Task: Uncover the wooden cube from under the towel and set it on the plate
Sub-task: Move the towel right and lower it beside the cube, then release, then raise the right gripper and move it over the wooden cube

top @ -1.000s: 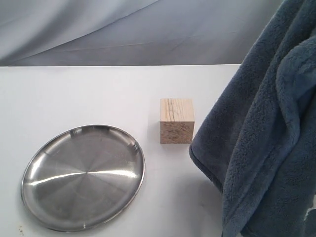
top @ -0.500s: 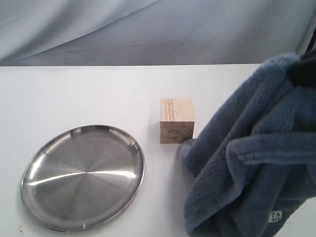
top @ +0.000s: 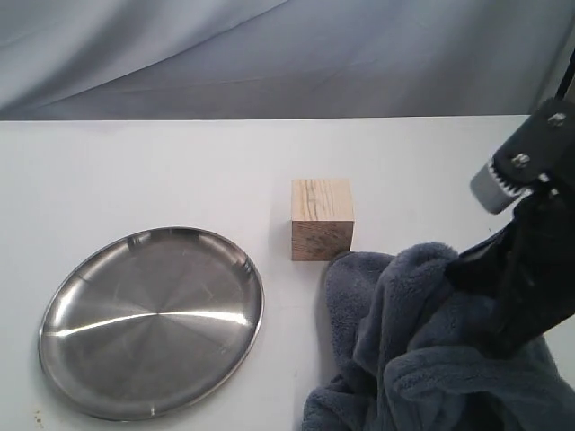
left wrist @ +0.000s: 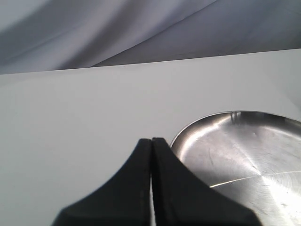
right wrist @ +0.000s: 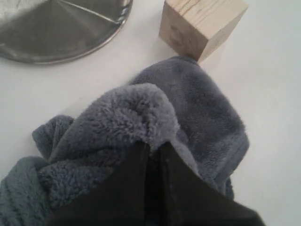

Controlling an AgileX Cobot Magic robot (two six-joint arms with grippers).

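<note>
Three things lie on the white table (top: 135,171). Biggest is the towel (top: 422,359), a plush blue-grey heap bunched in the lower right of the exterior frame. Its folds are piled on one another, and its upper-left lobe touches the lower right corner of the wooden cube (top: 321,218).

The right gripper (right wrist: 151,149) comes in from the right edge of that frame and sinks into the heap. From its wrist camera, the two black fingers are pressed together with a tuft of fleece pinched at their tips. The cube stands just past that tuft, clear of the fingers, with towel between them.

Next in size is the plate (top: 153,323), round shiny steel with a shallow rim. It lies flat and bare in the lower left, near the cube and well apart from the towel.

The cube stands at the frame's centre, uncovered, its top pale with grain lines and its front face darker end grain.

The left gripper (left wrist: 151,143) shows only in its own wrist view. Its black fingers are closed tip to tip on nothing, with the plate's rim just beyond them.
</note>
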